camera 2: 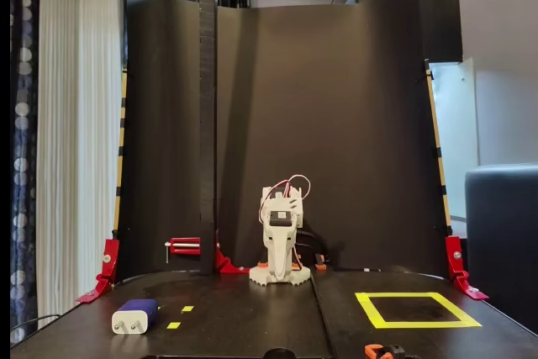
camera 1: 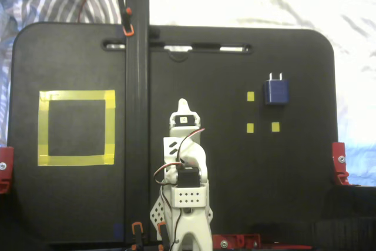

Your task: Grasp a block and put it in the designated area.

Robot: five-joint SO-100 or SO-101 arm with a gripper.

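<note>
One block [camera 1: 276,92] lies flat, well right of the folded arm in the top view, prongs pointing away. The gripper [camera 1: 183,105] holds nothing; its opening I cannot tell. Best approach: swing right, open wide, straddle its sides.

Black table [camera 1: 235,192], red clamps [camera 1: 339,163]
</note>
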